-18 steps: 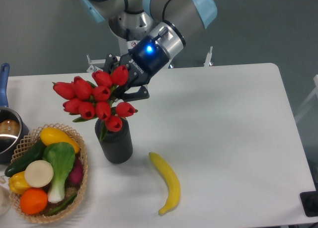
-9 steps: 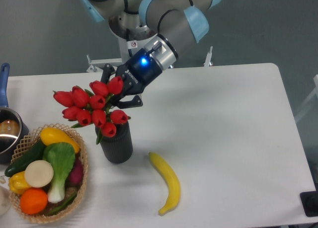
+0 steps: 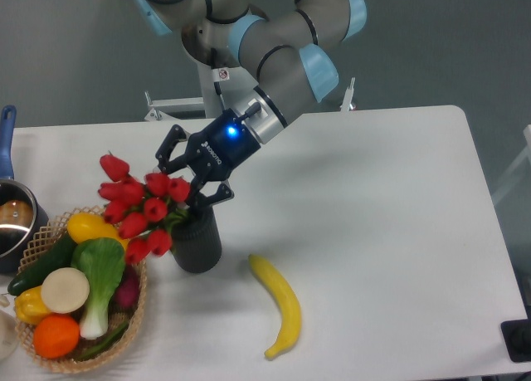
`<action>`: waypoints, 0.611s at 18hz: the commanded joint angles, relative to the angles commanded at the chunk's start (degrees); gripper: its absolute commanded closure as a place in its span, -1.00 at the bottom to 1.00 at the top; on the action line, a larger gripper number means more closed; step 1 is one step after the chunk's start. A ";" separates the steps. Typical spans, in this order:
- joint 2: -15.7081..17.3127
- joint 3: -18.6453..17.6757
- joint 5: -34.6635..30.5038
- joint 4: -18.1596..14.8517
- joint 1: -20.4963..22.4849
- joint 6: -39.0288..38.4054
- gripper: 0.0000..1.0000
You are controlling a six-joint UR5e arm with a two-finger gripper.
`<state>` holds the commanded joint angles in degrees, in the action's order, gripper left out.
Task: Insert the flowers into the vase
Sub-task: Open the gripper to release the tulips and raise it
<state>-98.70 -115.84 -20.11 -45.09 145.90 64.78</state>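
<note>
Tool [image 3: 189,175] sits just above the vase [image 3: 196,241] mouth, fingers opened around the stems of the flowers [image 3: 137,207]; exact contact point is hidden behind the buds. Blue light on the wrist is lit. The bunch is tilted, buds fanning out toward 9 o'clock of the vase and hanging over the rim of the wicker basket [image 3: 137,302]. Stem ends appear to be at or in the vase mouth, depth can't be judged. Vase stands upright on the white bench [image 3: 373,215], basket of vegetables touching or just beside it at 8 o'clock. Banana [image 3: 280,304] lies at 4 o'clock, apart. Steel pot [image 3: 12,219] at the bench's 9 o'clock edge.
</note>
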 joint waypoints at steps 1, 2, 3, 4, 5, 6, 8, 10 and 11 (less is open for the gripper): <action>0.18 -0.18 -1.49 0.00 0.26 0.00 -1.00; 0.53 -0.44 -3.16 0.00 0.26 0.09 -1.00; 1.40 -0.79 -5.09 0.00 0.44 0.17 -1.00; 2.45 -1.23 -6.85 0.00 0.53 0.09 -1.00; 3.86 -1.67 -8.69 -0.09 0.70 0.09 -1.00; 5.17 -2.11 -10.63 -0.09 0.88 0.09 -1.00; 8.07 -2.81 -14.76 -0.17 1.93 -0.09 -1.00; 10.71 -2.99 -18.36 -0.26 2.55 -0.52 -1.00; 12.12 -2.99 -20.30 -0.35 2.64 -0.70 -1.00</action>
<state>-86.59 -118.83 -40.41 -45.44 148.53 64.07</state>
